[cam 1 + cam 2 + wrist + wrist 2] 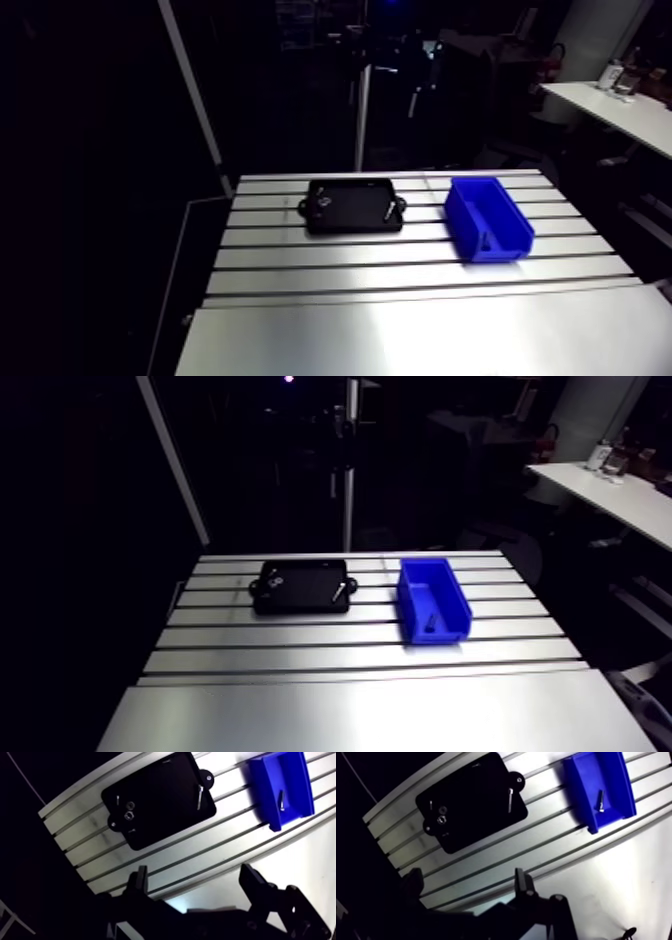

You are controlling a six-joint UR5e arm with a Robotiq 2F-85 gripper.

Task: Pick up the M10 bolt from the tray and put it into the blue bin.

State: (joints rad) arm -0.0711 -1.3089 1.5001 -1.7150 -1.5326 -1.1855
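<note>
Tool [194, 876] spread wide, pinching nothing, high over the bench [210, 852]. Black tray [160, 812]: small nuts [128, 815] toward its 9 o'clock end in the arm view, one long bolt [200, 794] by its 3 o'clock edge. Blue bin [265, 782] at 3 o'clock of the tray, apart from it. A second bolt [281, 799], probably the M10, lies on the bin's floor.

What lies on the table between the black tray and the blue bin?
Nothing. Between the black tray and the blue bin only a bare strip of the slotted table shows, in the arm view and in the wrist view.
</note>
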